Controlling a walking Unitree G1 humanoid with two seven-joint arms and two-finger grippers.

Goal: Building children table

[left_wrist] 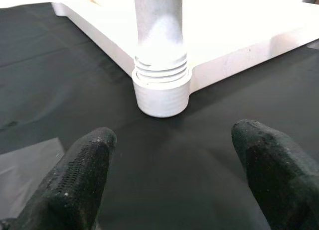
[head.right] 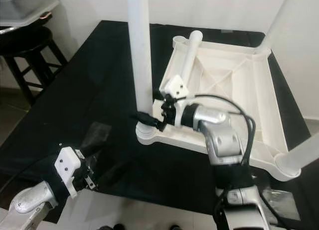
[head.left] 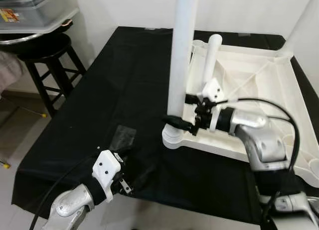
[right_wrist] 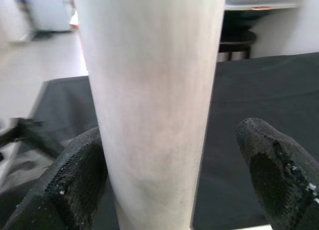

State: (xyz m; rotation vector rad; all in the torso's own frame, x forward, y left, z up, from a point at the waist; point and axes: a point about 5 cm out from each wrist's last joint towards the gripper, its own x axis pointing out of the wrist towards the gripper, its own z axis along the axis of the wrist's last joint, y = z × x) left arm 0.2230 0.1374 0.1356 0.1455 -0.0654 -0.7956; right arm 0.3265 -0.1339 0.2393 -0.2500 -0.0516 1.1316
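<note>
Right hand: the right hand (head.left: 182,124), centre of the frame, has its fingers spread around the base of the near leg (head.left: 180,56); one finger touches it, the other stands off, so no firm pinch.
Left hand: the left hand (head.left: 121,176), lower left, is spread and empty, low over the black cloth (head.left: 89,115), pointing at the socket (left_wrist: 161,92).
Near leg: upright in the corner socket, with several thread rings visible above the collar; I judge it not fully screwed home.
Top: the white top (head.left: 259,85) lies upside down on the table, centre right.
Other legs: a loose leg lies on the top behind; another leg (head.right: 304,158) shows at lower right, one (head.right: 279,18) at upper right.
Left to do: tighten this leg, fit the loose one, check the rest, turn the piece upright.
</note>
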